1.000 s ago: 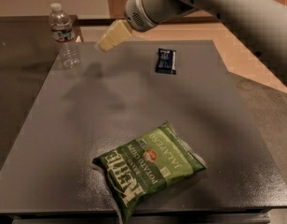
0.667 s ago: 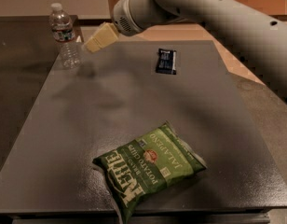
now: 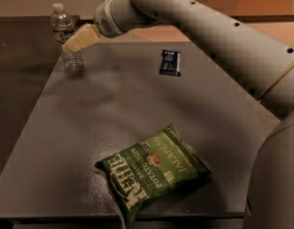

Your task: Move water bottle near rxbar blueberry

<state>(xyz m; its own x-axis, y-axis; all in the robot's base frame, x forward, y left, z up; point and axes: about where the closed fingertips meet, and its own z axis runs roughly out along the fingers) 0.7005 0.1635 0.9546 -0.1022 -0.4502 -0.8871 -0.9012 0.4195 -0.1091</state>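
The water bottle [image 3: 62, 26] is clear and ribbed, with a white cap and a dark label band. It stands upright at the far left corner of the grey table [image 3: 104, 104]. The rxbar blueberry [image 3: 170, 62] is a small dark blue wrapper lying flat at the far middle of the table, well to the right of the bottle. My gripper [image 3: 73, 44] is cream-coloured and reaches in from the upper right. Its tip overlaps the bottle's middle and hides part of the bottle.
A large green chip bag [image 3: 154, 173] lies near the table's front edge. My white arm [image 3: 209, 27] spans the upper right of the view. A darker surface [image 3: 18, 70] lies left of the table, and a tan floor [image 3: 261, 30] lies behind it.
My arm has swung left, bringing the gripper from between the bottle and the bar up to the bottle. The bottle, bar and chip bag have not moved.
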